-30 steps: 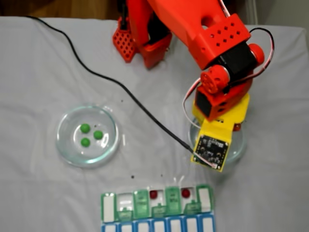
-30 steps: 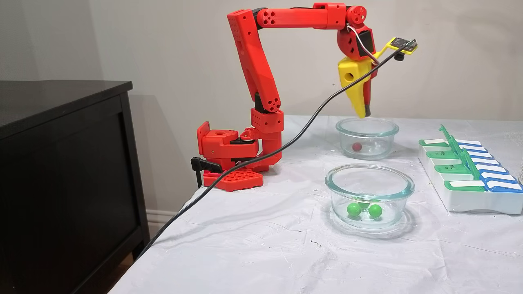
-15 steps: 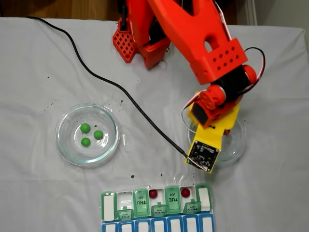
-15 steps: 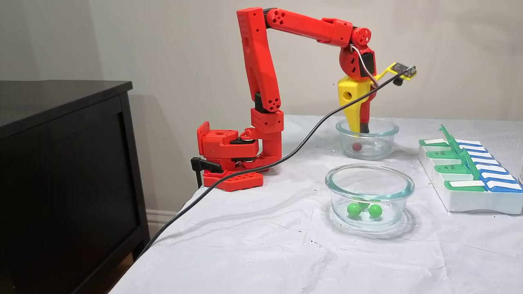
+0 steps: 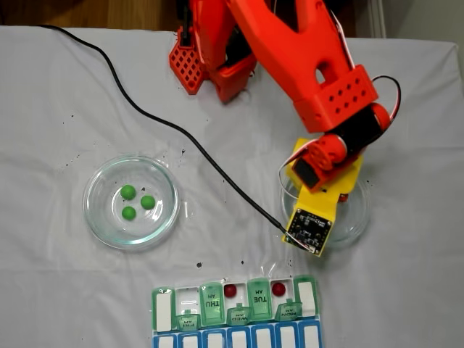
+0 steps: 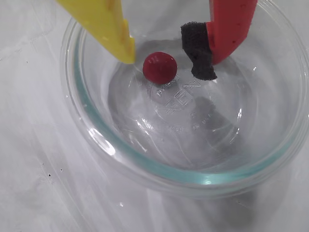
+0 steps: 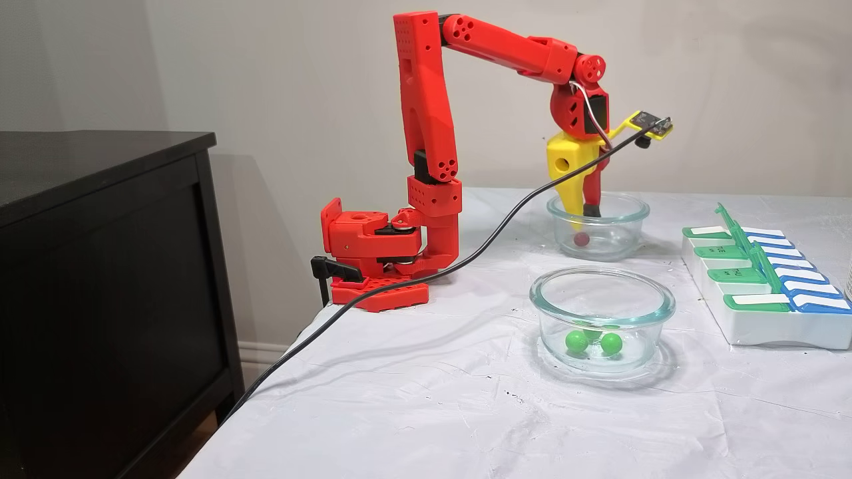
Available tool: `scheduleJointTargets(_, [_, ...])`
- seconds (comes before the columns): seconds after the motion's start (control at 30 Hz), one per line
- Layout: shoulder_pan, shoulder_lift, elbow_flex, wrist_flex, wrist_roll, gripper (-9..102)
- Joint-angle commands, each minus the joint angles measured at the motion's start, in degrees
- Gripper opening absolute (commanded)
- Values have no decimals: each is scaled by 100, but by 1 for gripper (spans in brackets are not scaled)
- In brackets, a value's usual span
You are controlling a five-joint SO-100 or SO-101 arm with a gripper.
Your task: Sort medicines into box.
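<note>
I've got the gripper (image 6: 166, 58) down inside the far glass dish (image 6: 91, 130), jaws parted, yellow finger on the wrist view's left and the red finger with its black foam pad (image 6: 198, 50) on the right, and the last red pill (image 6: 160, 66) sits on the dish floor between them, just beside the yellow tip, not gripped yet as far as I can see. In a fixed view the same red pill (image 7: 582, 238) lies at the bottom of the dish, with the fingertips just above it, inside the rim. Progress: two red pills (image 5: 230, 291) and (image 5: 278, 288) already sit in open white compartments of the pill organizer (image 5: 163, 310), lids flipped up, TUE and THU labels readable. Three green pills (image 5: 128, 192) in the other glass dish (image 5: 98, 217), well apart from the arm, untouched. So I judge roughly a third done: two of six in the box, one red about to be picked, all greens left. Next I'd need to close on the ball squarely; it's round on smooth glass so it may roll or squirt out from the pads. The black cable (image 5: 181, 138) trails across the white cloth (image 5: 58, 290) to the wrist camera, clear of both dishes.
</note>
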Motion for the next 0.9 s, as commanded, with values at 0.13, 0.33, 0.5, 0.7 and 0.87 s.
scheduleJointTargets(0.13, [-105, -18, -220, -114, -26, 22])
scheduleJointTargets(0.33, [-149, -88, -193, -114, -18, 24])
scheduleJointTargets(0.5, [-176, -202, -105, -211, -53, 24])
scheduleJointTargets(0.7, [-141, -352, -88, -272, -167, 24])
scheduleJointTargets(0.87, [-167, -677, -176, -141, -229, 22])
